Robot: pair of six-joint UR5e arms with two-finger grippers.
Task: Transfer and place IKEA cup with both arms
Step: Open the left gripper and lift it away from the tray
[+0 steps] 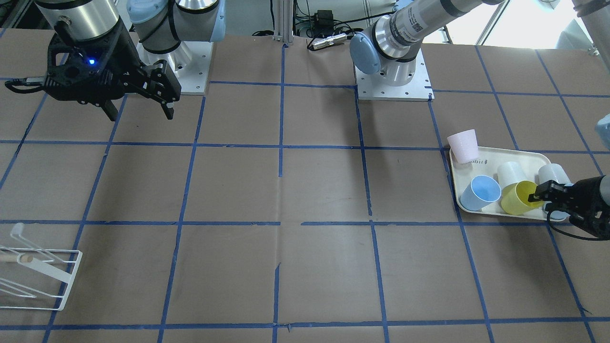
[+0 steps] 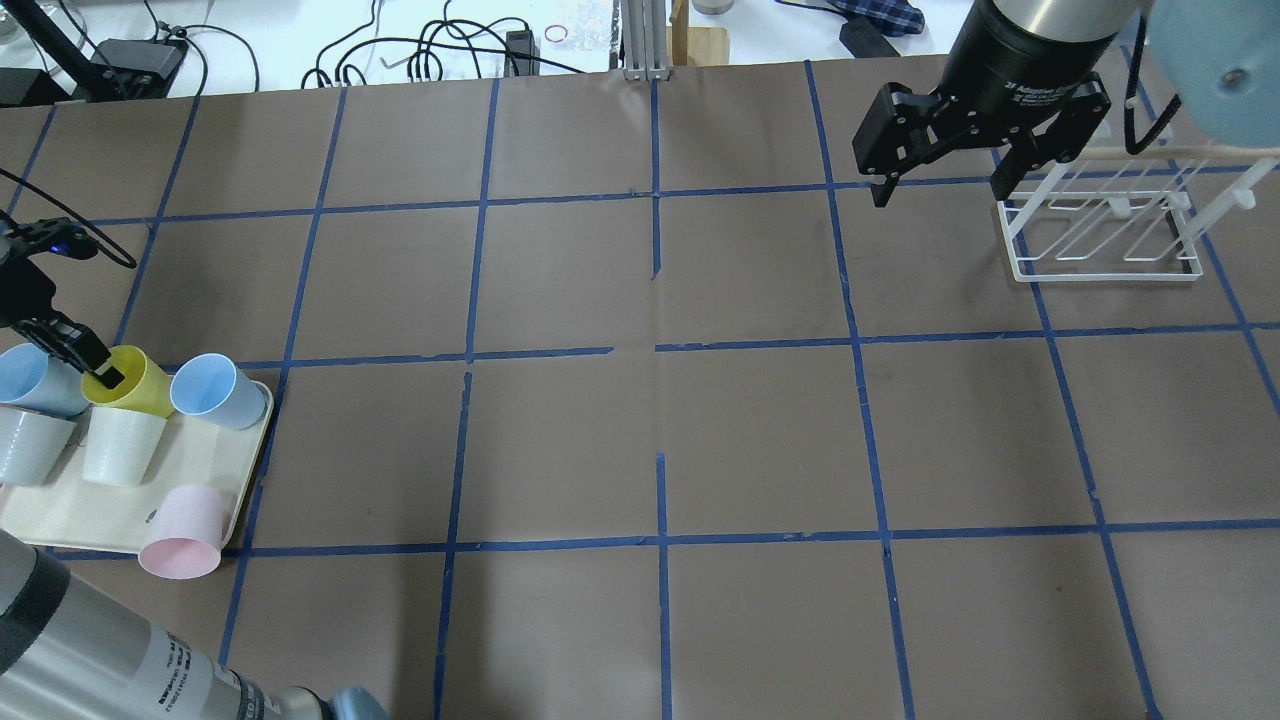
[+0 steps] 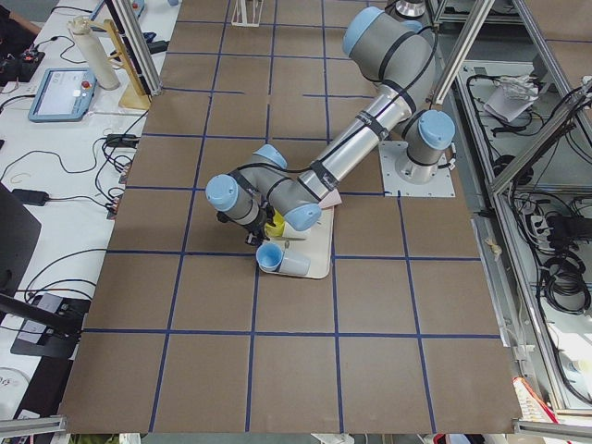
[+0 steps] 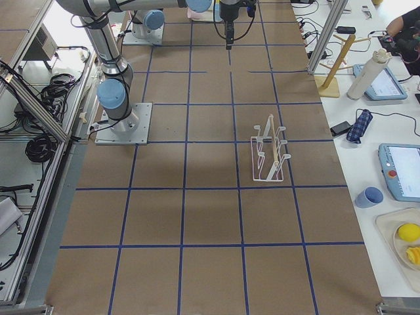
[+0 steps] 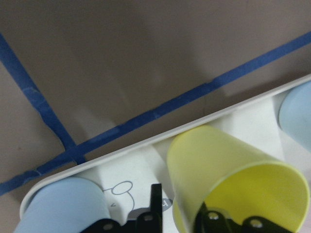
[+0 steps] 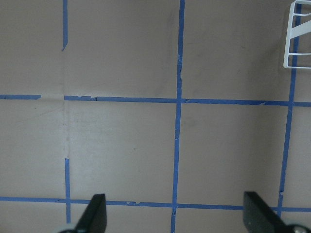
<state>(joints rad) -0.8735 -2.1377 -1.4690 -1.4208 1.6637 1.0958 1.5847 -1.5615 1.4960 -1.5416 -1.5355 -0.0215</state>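
Observation:
The bright yellow IKEA cup lies tilted on its side in the cream tray, among pastel cups; it also shows in the overhead view and the left wrist view. My left gripper is at its mouth, jaws astride the rim. One finger is inside the cup and the other outside, with a small gap to the wall. It looks open. My right gripper hangs open and empty above the table beside the white rack.
The tray also holds a light-blue cup on its side, a second blue cup, two whitish cups and a pink cup at the corner. Blue tape lines cross the brown table.

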